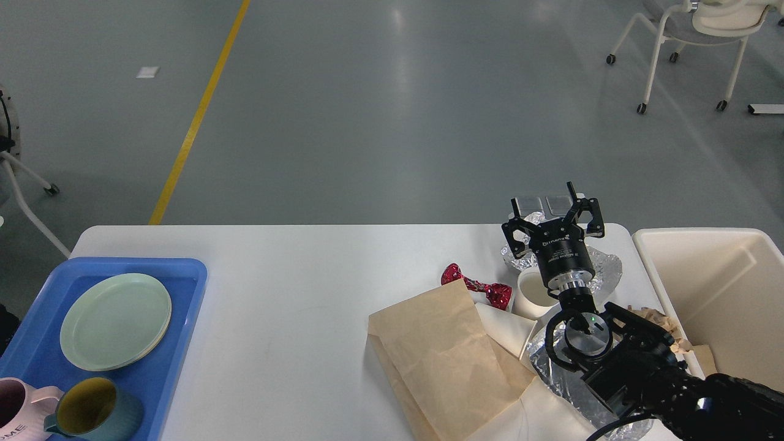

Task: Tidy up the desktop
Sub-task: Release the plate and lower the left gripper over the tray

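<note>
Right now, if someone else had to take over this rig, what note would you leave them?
Right gripper: open, holding nothing, raised over the crumpled foil at the far right of the desktop.
Left gripper: not in view.
Done: green plates and two mugs, teal and pink, sit in the blue tray.
Left: foil, red wrapper, white paper cup, brown paper bag and white paper remain on the desktop.
Cream bin stands at the right, with brown paper in its near corner.
</note>
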Available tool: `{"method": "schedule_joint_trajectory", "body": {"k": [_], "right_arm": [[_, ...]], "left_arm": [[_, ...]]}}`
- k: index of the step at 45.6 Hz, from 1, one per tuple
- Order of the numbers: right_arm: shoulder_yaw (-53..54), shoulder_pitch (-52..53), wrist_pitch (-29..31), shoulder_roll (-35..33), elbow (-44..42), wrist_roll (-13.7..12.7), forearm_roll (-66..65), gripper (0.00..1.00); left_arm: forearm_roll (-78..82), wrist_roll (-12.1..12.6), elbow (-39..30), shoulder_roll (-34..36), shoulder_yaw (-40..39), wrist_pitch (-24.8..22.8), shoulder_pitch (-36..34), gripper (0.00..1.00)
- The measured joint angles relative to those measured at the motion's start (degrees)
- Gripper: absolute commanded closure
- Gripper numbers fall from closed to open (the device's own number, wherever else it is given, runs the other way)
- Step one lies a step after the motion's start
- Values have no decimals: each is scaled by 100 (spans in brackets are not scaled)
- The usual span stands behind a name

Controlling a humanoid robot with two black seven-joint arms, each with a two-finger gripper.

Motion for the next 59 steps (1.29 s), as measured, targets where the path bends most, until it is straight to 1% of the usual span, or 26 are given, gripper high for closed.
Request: {"method": "schedule_joint_trajectory", "body": {"k": [3,6,10,13,16,18,20,26,48,59], "right_arm": [[-1,0,0,0,1,0,0,0],[-1,0,0,0,0,0,0,0],[-1,0,0,0,0,0,0,0],[0,0,0,0,0,0,0,0],[0,0,0,0,0,0,-1,0],[0,0,0,0,0,1,-1,0],[0,0,0,0,0,1,-2,0],[0,0,0,0,0,1,-1,0],[0,-7,0,0,-25,1,-3,0],[0,-3,0,0,-26,3,-3,0]], "left_arm": [[-1030,281,10,-286,-645,30,249,16],[-1327,599,25,-458,-1351,58,463,14],[-1414,1189,72,-707,-2485,161,776,10],[-1418,1627,98,-965,-3193,311,915,8],[-1392,1983,138,-1190,-3705,461,970,8],[-1371,2131,166,-1296,-3879,521,986,8],[-1359,2229,189,-1392,-3979,555,997,7],[-1349,2306,206,-1648,-4077,573,999,7],[-1370,2280,196,-2284,-4199,510,781,5],[-1375,2262,131,-2461,-4259,460,765,4]]}}
